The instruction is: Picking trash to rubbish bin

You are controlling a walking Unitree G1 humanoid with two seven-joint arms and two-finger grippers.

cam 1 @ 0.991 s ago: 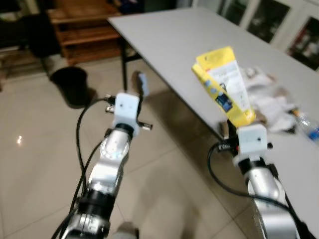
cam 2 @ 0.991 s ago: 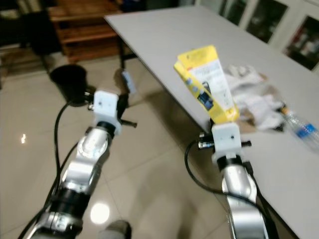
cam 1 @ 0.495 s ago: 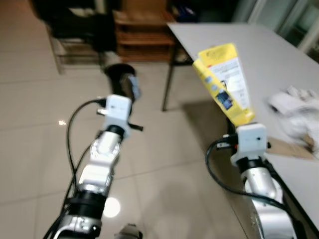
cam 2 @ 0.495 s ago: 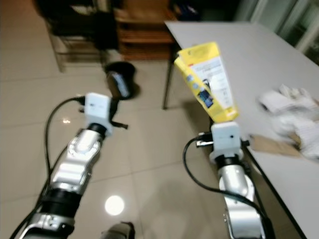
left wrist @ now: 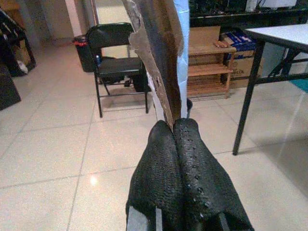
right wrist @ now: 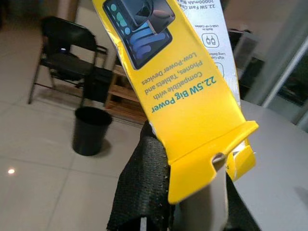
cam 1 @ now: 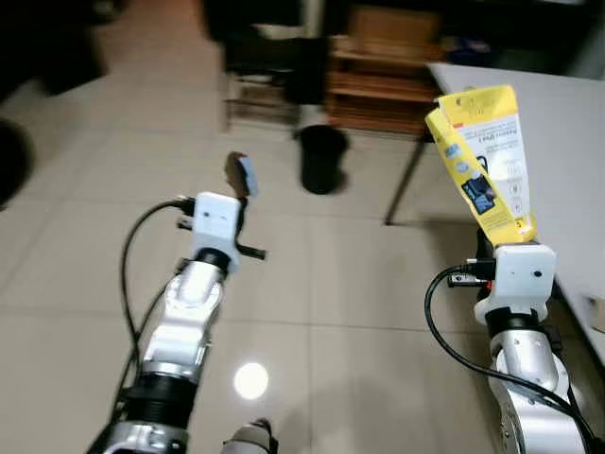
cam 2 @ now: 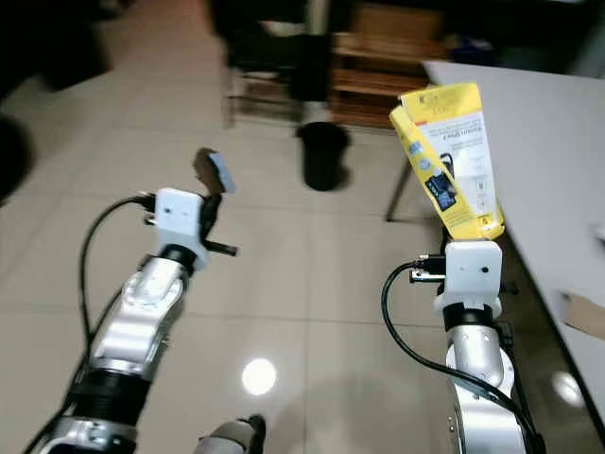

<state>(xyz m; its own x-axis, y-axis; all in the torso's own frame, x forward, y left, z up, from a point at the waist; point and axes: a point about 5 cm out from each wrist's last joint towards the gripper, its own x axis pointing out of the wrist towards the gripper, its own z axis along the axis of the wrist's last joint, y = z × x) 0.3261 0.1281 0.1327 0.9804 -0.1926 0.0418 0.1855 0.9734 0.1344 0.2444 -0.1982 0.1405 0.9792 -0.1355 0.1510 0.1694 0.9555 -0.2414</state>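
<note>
My right gripper (cam 1: 499, 236) is shut on a yellow product box (cam 1: 481, 161) that stands up above the wrist; the right wrist view shows its printed face (right wrist: 166, 82) clamped between the black fingers (right wrist: 139, 187). My left gripper (cam 1: 238, 189) is shut on a torn brown and blue scrap of cardboard (left wrist: 161, 53), held upright over the floor. A black rubbish bin (cam 1: 321, 159) stands on the tiled floor ahead, between my two arms and near the table leg, also seen as the black rubbish bin (right wrist: 90, 130).
A grey table (cam 1: 567, 123) runs along my right side with a black leg (cam 1: 402, 184). Wooden shelves (cam 1: 392, 71) stand behind the bin. A black folding chair (left wrist: 115, 62) stands to the left of the shelves. Tiled floor (cam 1: 85, 255) spreads to the left.
The camera has swung left: the table and its trash slid off to the right, and the bin now sits ahead between the arms. Both grippers keep their hold.
</note>
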